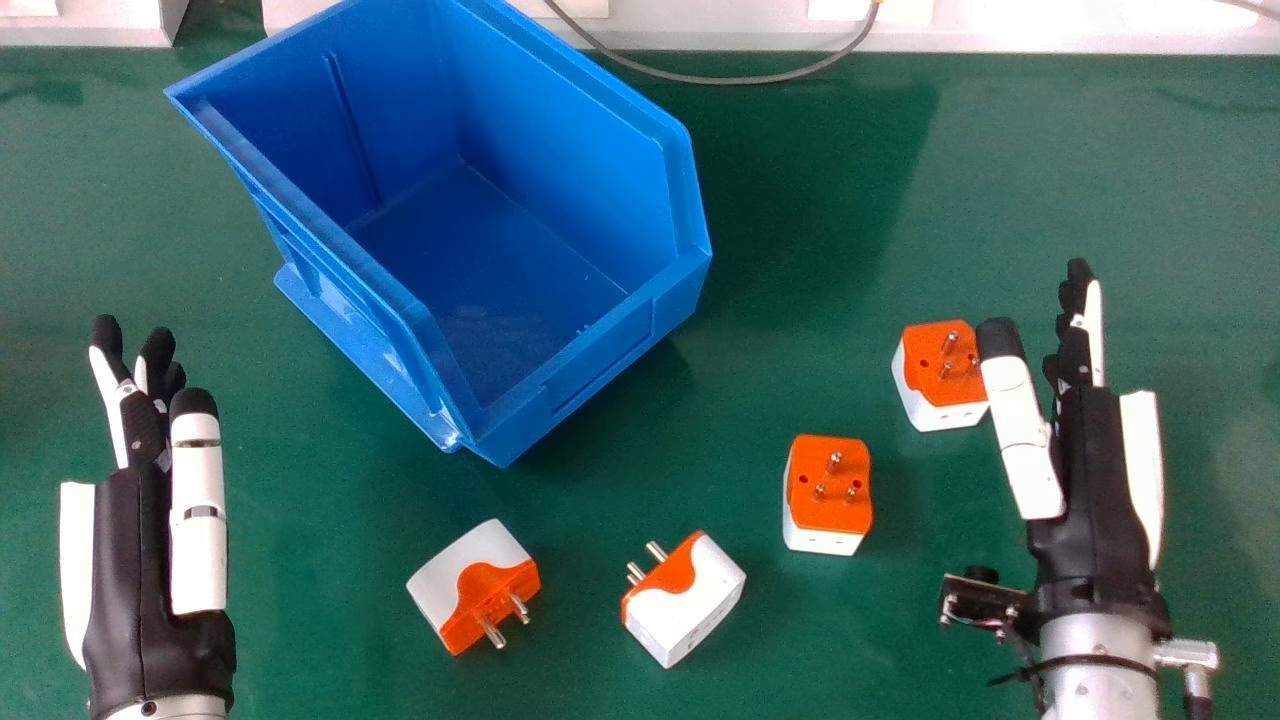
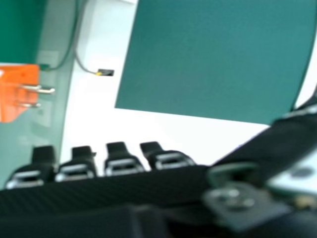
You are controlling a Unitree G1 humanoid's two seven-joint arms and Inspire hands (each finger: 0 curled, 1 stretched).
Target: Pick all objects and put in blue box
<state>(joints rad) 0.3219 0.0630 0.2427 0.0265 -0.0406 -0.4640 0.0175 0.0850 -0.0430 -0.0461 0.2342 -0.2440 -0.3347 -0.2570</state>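
Lengthwise, the leftmost adapter [image 1: 472, 582] lies diagonally, prongs [image 1: 492, 632] pointing near-right, with left hand [image 1: 138, 560] and right hand [image 1: 1088, 490] open.

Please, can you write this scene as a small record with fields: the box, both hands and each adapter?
blue box: on green table; all four adapters outside it
left hand: open, holding nothing
right hand: open, holding nothing
leftmost adapter: prongs toward lower right
second adapter: prongs toward upper left
third adapter: prongs up
rightmost adapter: prongs up, partly hidden by right thumb
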